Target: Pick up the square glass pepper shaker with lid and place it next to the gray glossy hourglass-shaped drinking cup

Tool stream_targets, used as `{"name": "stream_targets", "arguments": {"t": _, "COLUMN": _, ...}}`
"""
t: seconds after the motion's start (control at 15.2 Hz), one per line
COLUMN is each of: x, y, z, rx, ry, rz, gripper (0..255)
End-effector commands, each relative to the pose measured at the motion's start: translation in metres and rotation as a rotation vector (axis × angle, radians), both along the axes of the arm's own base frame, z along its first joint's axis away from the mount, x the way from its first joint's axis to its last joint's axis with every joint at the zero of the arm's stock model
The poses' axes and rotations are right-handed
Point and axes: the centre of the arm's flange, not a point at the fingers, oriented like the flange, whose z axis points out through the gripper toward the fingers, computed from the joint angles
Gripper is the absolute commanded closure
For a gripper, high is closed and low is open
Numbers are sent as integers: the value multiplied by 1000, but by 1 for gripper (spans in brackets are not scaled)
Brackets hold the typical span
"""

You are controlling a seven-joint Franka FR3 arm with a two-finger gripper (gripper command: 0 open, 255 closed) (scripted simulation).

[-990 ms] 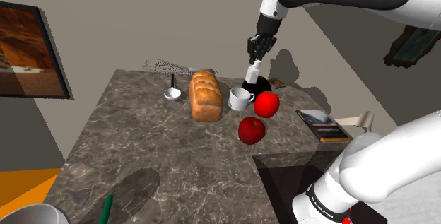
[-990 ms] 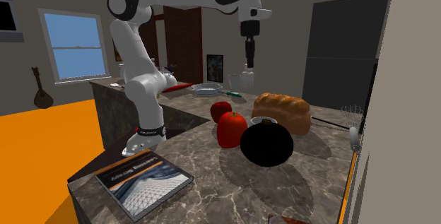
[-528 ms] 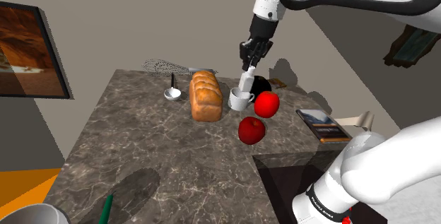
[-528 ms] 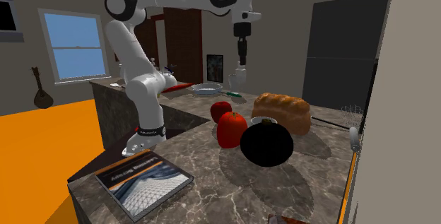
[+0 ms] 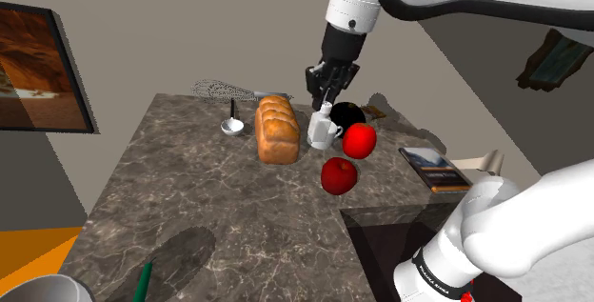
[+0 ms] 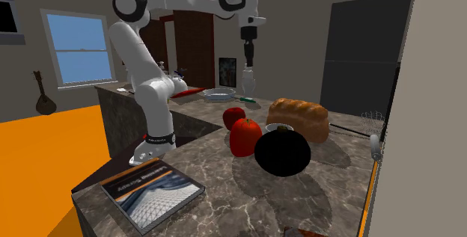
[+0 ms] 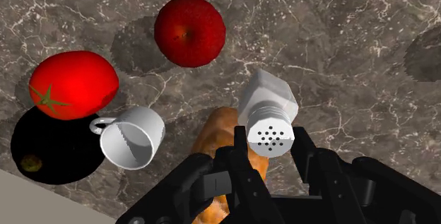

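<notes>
The black gripper (image 7: 271, 150) clasps the lid end of the pepper shaker (image 7: 267, 101), which hangs body-down in the air. In the shoulder view the white cup (image 5: 321, 135) sits at six o'clock, just below it, so the descent needs a sidestep

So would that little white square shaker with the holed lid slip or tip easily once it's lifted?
Probably stiff: the white square shaker shows no squashing in the black tool. It might slip or swing, since it is clasped near the perforated lid alone, with the body hanging free. Set down, its flat sides should stop rolling.
</notes>
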Motion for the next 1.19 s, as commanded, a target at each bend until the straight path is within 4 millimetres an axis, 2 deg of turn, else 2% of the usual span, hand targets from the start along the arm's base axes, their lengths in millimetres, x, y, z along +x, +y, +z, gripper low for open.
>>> {"name": "stream_targets", "arguments": {"t": 0.0, "x": -14, "y": 27, "z": -1, "rx": 0, "ry": 0, "rz": -1, "gripper": 255}}
{"name": "stream_targets", "arguments": {"t": 1.12, "x": -93, "y": 237, "z": -1, "rx": 0, "ry": 0, "rz": -1, "gripper": 255}}
